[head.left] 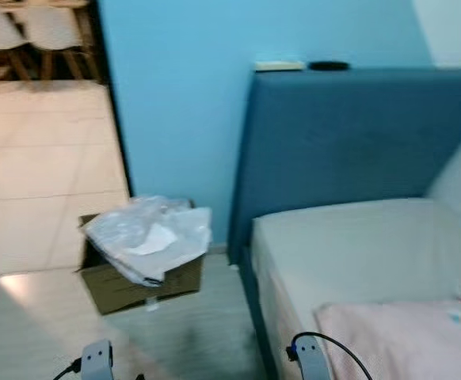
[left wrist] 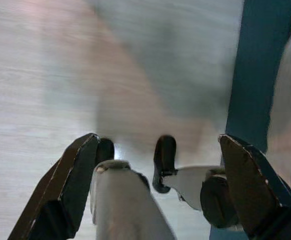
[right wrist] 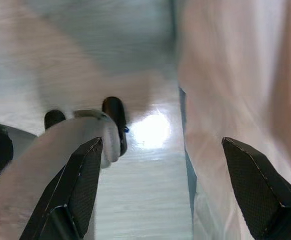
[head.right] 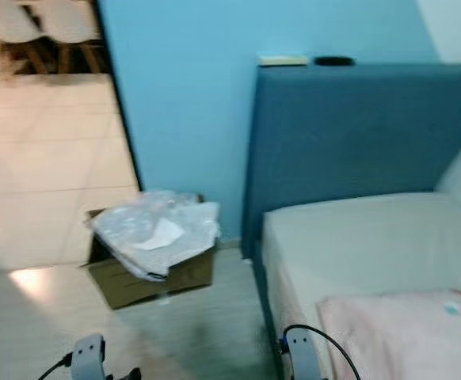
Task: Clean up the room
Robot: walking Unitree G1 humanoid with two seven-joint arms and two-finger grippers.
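Both hands, left hand point(left wrist: 158, 187) and right hand point(right wrist: 165, 187), hang spread over bare floor point(head.left: 207, 332) between cardboard box point(head.left: 135, 285) and bed point(head.left: 357, 253) edge.

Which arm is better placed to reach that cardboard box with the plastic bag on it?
Left, probably. The cardboard box stands on the floor on the robot's left, ahead of the left tool, which is open and empty; the bed fronts the right arm.

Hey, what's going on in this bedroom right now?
Nothing is being handled. The robot stands on the floor beside the bed, facing a cardboard box stuffed with crumpled plastic bags against the blue wall. Its left gripper and right gripper hang low, both open and empty. A pink blanket lies on the mattress.
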